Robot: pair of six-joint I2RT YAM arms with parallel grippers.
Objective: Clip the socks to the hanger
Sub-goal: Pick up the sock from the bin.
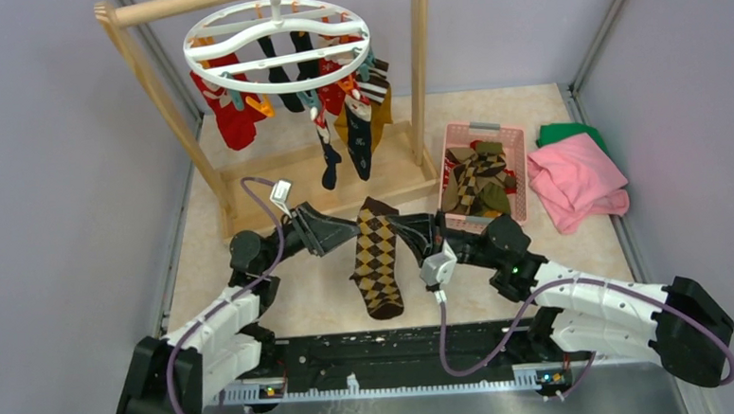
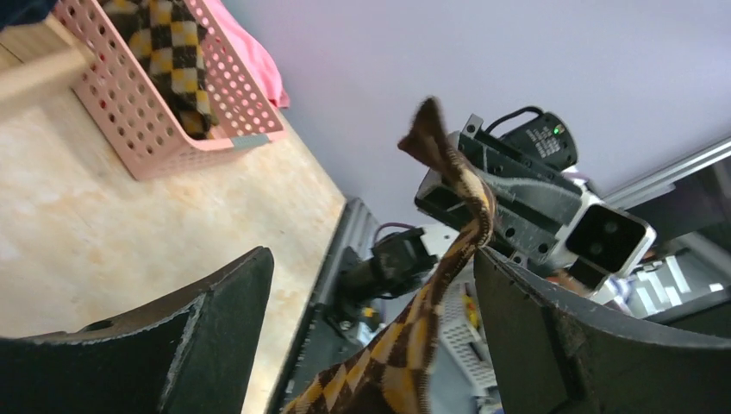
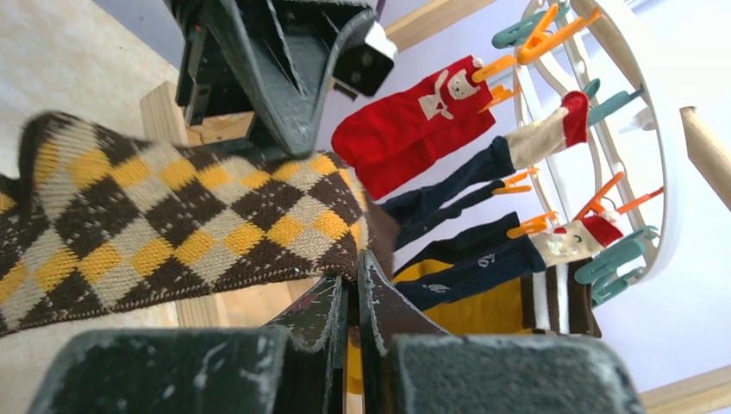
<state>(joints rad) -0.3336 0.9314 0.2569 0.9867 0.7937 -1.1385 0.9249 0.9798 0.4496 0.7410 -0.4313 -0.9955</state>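
Presently brown-mustard argyle sock [image 1: 377, 259] dangles, top pinched by right gripper [image 3: 355, 272]; left gripper [image 1: 338, 229] spread wide.

Bright, even light w/ soft shadows; argyle sock [image 3: 181, 216] blurry at frame edge.

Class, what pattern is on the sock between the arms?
Sock: brown-and-yellow argyle diamonds, clearest in right wrist view.

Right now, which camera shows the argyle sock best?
The top view: the whole argyle sock shows, top to toe. The right wrist view shows only one end, close up; the left wrist view, a twisted strip.
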